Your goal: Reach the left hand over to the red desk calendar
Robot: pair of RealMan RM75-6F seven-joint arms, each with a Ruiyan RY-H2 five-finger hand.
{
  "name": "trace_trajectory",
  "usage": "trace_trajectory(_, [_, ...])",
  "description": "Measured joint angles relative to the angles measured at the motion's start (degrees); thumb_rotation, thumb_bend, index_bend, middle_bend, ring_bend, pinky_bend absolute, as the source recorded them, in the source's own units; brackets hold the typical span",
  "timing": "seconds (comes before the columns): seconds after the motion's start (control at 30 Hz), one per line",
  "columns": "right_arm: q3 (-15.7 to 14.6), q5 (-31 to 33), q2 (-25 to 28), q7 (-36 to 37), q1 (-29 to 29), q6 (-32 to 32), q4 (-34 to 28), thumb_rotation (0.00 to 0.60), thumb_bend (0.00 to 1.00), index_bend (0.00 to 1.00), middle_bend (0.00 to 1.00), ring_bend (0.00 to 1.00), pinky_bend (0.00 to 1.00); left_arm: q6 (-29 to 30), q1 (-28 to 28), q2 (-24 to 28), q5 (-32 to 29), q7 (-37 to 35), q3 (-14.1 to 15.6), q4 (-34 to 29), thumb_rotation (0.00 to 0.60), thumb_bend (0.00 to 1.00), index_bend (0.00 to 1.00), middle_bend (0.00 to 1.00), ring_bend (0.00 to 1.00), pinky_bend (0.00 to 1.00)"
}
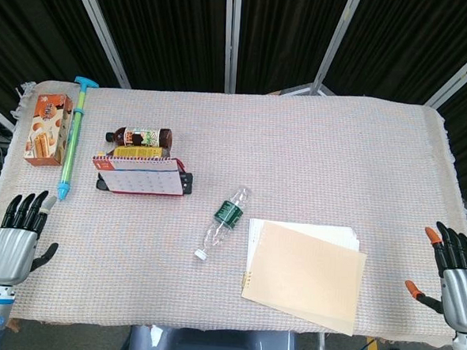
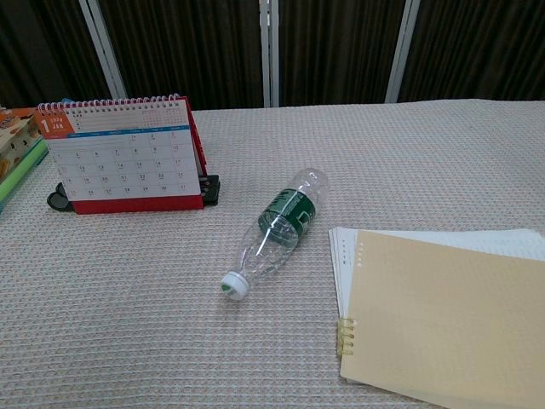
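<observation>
The red desk calendar [image 1: 141, 176] stands upright at the left middle of the table, its white date page facing me; in the chest view the calendar [image 2: 123, 158] fills the upper left. My left hand [image 1: 15, 239] hovers at the table's front left corner, fingers spread, holding nothing, well short of the calendar. At the front right edge my right hand [image 1: 455, 274] also has its fingers apart with nothing in them. Neither hand shows in the chest view.
A dark drink bottle [image 1: 140, 138] lies behind the calendar. A snack box [image 1: 48, 129] and a long blue-green tube [image 1: 73, 133] sit at far left. A clear plastic bottle [image 1: 224, 220] lies mid-table, and a tan notebook [image 1: 305, 275] rests to its right.
</observation>
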Motion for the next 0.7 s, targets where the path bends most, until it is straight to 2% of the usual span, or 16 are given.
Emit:
trace_trajectory(0.4, [-0.31, -0.17, -0.35, -0.71, -0.13, 0.39, 0.02, 0.600, 0.07, 0.03, 0.00, 0.00, 0.00, -0.35, -0.26, -0.08, -1.00, -0.86, -0.60, 0.32, 0.600, 0.29, 0.00, 0.00, 0.00, 0.00])
trace_trajectory(0.43, [-0.39, -0.32, -0.30, -0.61, -0.21, 0.55, -0.02, 0.600, 0.07, 0.03, 0.00, 0.00, 0.00, -0.22, -0.24, -0.03, -0.95, -1.03, -0.62, 0.14, 0.600, 0.30, 0.00, 0.01, 0.03, 0.02])
trace_trajectory(0.5, [-0.49, -0.60, -0.23, -0.52, -0.29, 0.82, -0.10, 0.600, 0.07, 0.03, 0.00, 0.00, 0.00, 0.25, -0.21, 0.06, -0.71, -1.44, -0.72, -0.25, 0.600, 0.36, 0.00, 0.13, 0.19, 0.15])
trace_trajectory(0.53, [-0.54, -0.75, -0.19, -0.50, -0.33, 0.95, -0.14, 0.600, 0.07, 0.03, 0.00, 0.00, 0.00, 0.45, -0.20, 0.08, -0.62, -1.56, -0.80, -0.39, 0.600, 0.43, 0.00, 0.27, 0.34, 0.28])
trace_trajectory(0.6, [-0.64, -0.90, -0.14, -0.49, -0.37, 1.01, -0.17, 0.600, 0.07, 0.04, 0.00, 0.00, 0.00, 1.23, -0.15, -0.14, -0.73, -1.95, -1.40, -0.80, 0.600, 0.55, 0.00, 0.50, 0.56, 0.45])
trace_trajectory(0.63, [-0.68, -0.90, -0.12, -0.44, -0.37, 0.98, -0.18, 0.600, 0.07, 0.04, 0.00, 0.00, 0.00, 1.42, -0.14, -0.29, -0.87, -2.19, -1.63, -0.94, 0.600, 0.61, 0.00, 0.58, 0.63, 0.50])
trace_trajectory(0.7, [-0.67, -0.68, -0.09, -0.26, -0.38, 0.87, -0.17, 0.600, 0.07, 0.04, 0.00, 0.00, 0.00, 1.66, -0.15, -0.93, -1.63, -3.63, -2.30, -1.45, 0.600, 0.66, 0.00, 0.64, 0.69, 0.54])
